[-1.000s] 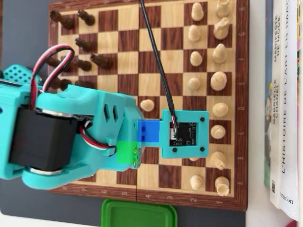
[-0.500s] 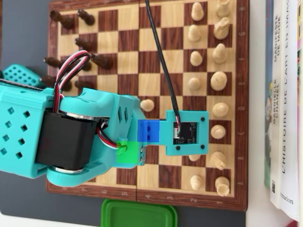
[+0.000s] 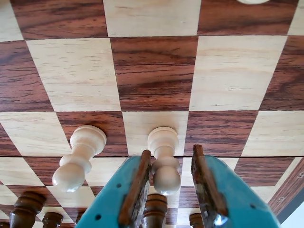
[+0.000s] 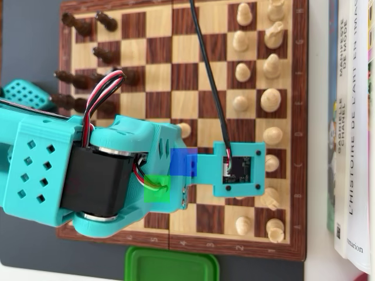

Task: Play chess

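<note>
Two pale pawns show in the wrist view, standing on the board point(image 3: 152, 71). One pawn point(image 3: 163, 159) sits right between the teal fingers point(image 3: 137, 190) of the pincer point(image 3: 171, 164), its head close to the left finger with a clear gap to the right one. The jaws stand apart and nothing is gripped. The other pawn point(image 3: 78, 156) stands one square to the left of the first, outside the pincer. Dark pieces point(image 3: 23, 206) crowd the near edge of the board in that view, partly hidden behind the fingers.

From overhead the arm point(image 4: 94, 175) reaches across the board point(image 4: 158, 64) from the side of the dark pieces point(image 4: 82, 79), and its wrist hides the pincer itself. The pale pieces point(image 4: 269, 99) line the far side of the board. A green lid point(image 4: 173, 266) lies just off the board's lower edge, and books point(image 4: 351, 117) lie beyond the pale pieces.
</note>
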